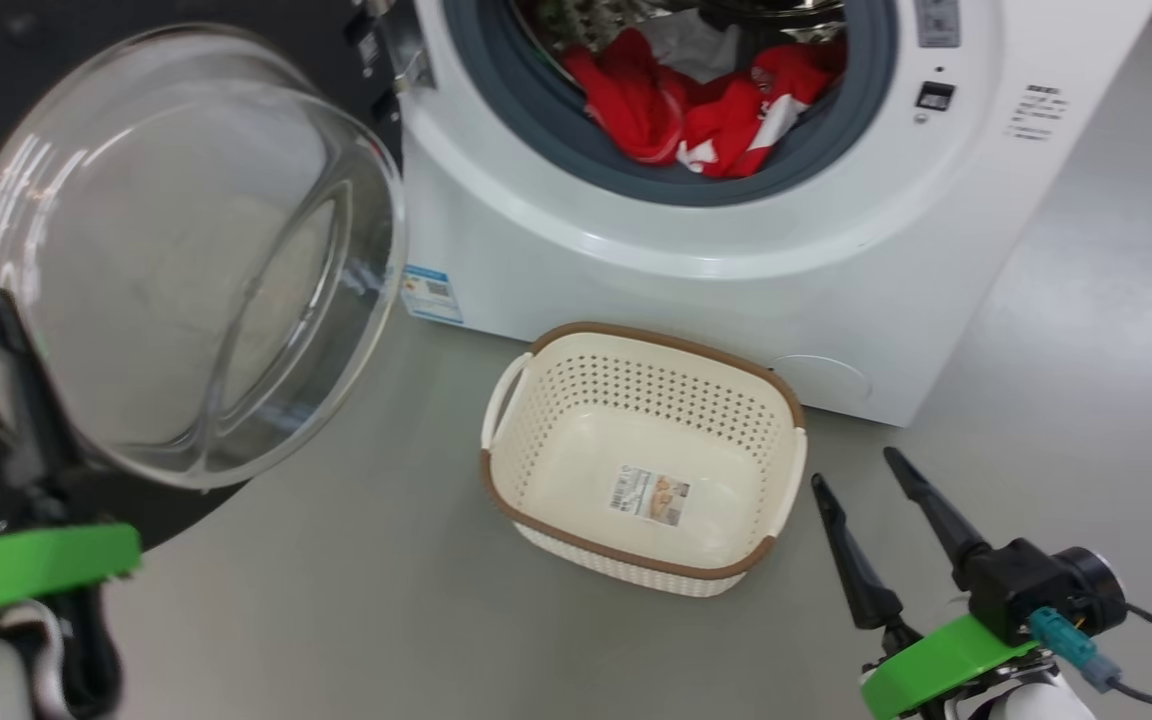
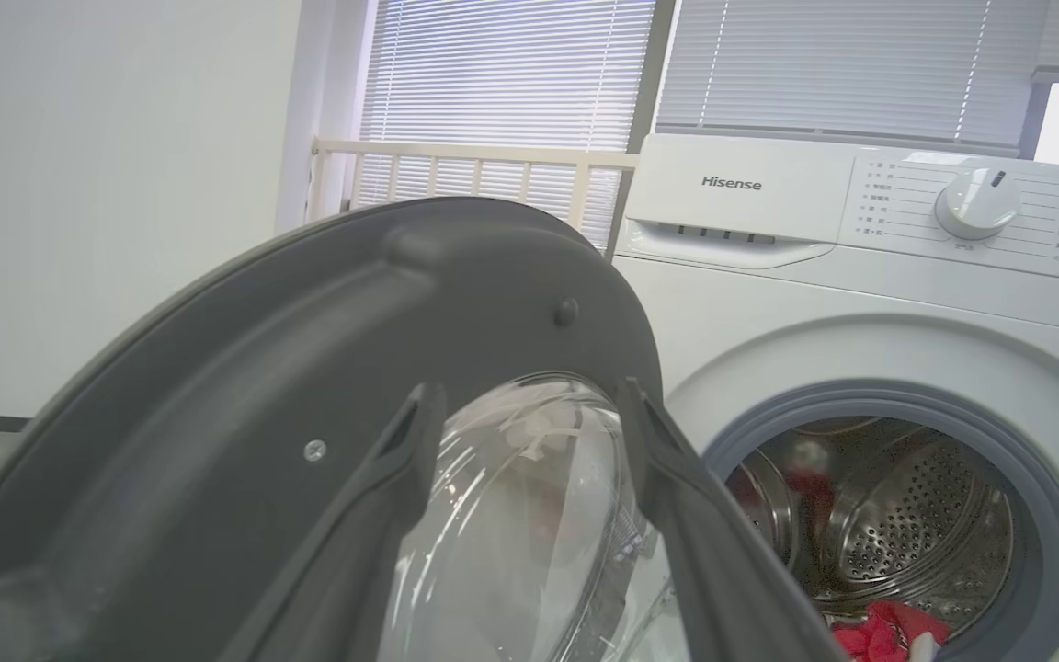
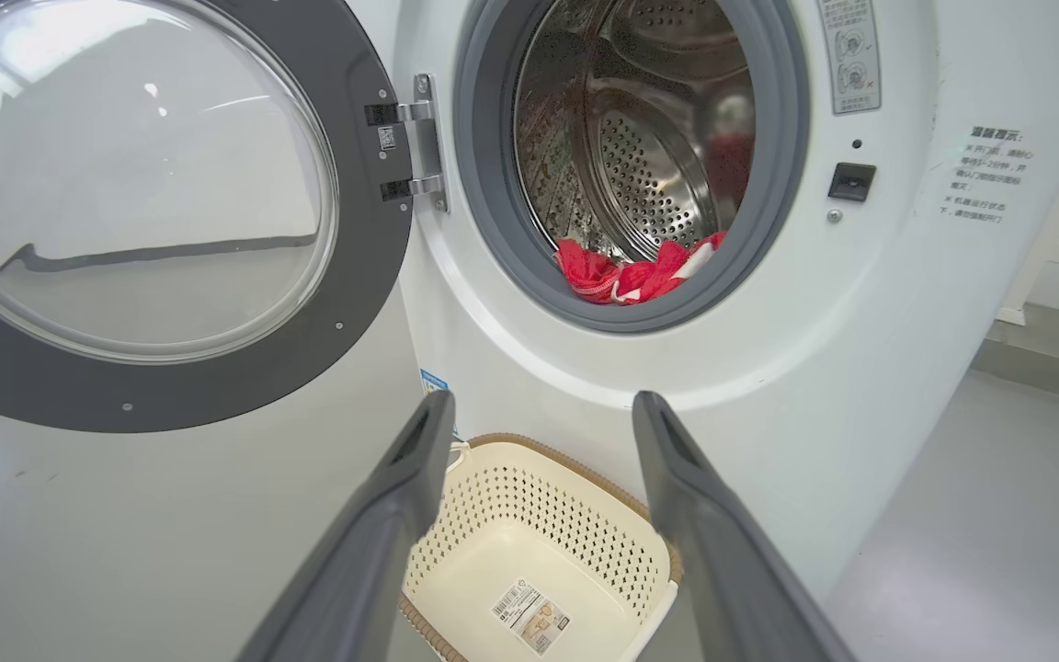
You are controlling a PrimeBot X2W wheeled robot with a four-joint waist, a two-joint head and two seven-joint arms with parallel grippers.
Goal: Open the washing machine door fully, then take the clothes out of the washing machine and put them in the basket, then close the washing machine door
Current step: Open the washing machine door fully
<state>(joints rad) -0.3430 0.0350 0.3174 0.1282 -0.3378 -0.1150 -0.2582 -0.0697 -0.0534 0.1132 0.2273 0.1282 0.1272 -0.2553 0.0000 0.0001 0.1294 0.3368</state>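
Nearest, the right gripper point(image 1: 854, 468) hangs at the lower right of the head view, fingers apart and empty. Just beside it, at its 9 o'clock, the basket point(image 1: 636, 390) stands on the floor point(image 1: 336, 600) with nothing in it. The left gripper point(image 2: 529, 395), fingers also spread, sits close to the inner face of the washing machine door point(image 1: 176, 250), which is swung wide to the left; I cannot tell whether they touch. Farther on, the clothes point(image 1: 706, 115) lie heaped on the lower lip of the washing machine point(image 1: 636, 270), long axis running 9 to 3. From the right gripper they lie at about 11 o'clock, beyond the basket, and dead ahead at 12 in its wrist view. The right arm looks better placed to reach them.
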